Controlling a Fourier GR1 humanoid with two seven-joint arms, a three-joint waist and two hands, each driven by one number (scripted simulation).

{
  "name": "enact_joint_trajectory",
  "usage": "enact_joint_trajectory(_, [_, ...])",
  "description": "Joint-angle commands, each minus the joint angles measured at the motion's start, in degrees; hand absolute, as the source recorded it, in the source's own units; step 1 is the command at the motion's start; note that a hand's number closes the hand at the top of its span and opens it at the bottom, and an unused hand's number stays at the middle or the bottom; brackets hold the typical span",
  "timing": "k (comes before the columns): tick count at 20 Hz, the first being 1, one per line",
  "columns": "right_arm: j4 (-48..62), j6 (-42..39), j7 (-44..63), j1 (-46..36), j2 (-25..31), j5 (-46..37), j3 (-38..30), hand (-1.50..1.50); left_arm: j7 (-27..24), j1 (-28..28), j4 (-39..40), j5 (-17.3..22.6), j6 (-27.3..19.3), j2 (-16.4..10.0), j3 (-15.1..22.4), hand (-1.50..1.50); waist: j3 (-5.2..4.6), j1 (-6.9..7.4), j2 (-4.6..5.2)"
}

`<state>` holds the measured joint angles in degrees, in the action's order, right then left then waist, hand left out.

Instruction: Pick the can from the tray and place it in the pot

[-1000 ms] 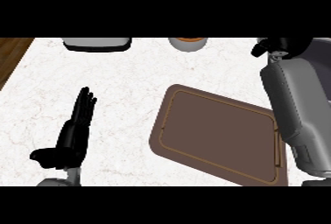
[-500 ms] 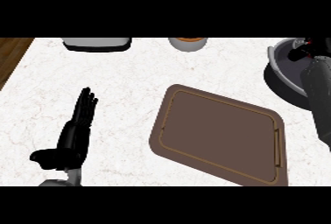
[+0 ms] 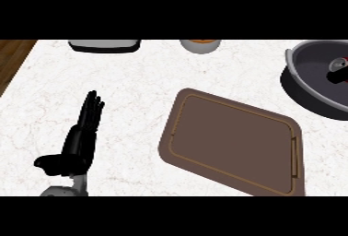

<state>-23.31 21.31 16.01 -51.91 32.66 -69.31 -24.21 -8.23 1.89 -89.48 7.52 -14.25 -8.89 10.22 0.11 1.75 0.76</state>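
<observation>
white counter top (image 3: 136,92) has the bare tray (image 3: 231,143) in its middle. the can (image 3: 338,73) seems to sit in the pot (image 3: 296,90) at the right edge, where it belongs. my left hand (image 3: 78,138) rests open by the lower left corner, holding nothing, out of the way.

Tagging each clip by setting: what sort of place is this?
Most likely a kitchen counter: a white marbled countertop, a dark pot at its right edge, and a brown tray lying flat on it.
</observation>
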Motion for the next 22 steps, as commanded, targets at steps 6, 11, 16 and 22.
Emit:
enact_joint_trajectory(6, [11.90,-5.03,-0.07,3.08,5.89,3.18,-4.37,1.50,2.25,0.87,-1.67,-0.61,0.24,-0.35,-0.12,0.00,0.07,0.27,0.24])
enact_joint_trajectory(11, [13.11,-5.96,-6.12,2.89,4.18,8.70,-8.82,-1.50,1.37,-1.16,-2.49,-1.79,-0.25,0.49,1.09,0.00,0.18,0.92,0.29])
enact_joint_trajectory(16, [7.76,2.26,-15.67,1.80,2.18,17.93,-17.06,-1.50,0.10,1.58,0.63,-0.98,0.42,0.45,-0.76,0.00,0.30,0.36,0.46])
enact_joint_trajectory(22, [3.78,4.16,-30.31,4.71,2.85,31.72,-28.88,-1.50,-0.36,-0.99,-0.95,-0.81,0.56,0.39,-0.65,0.00,0.34,-0.10,0.27])
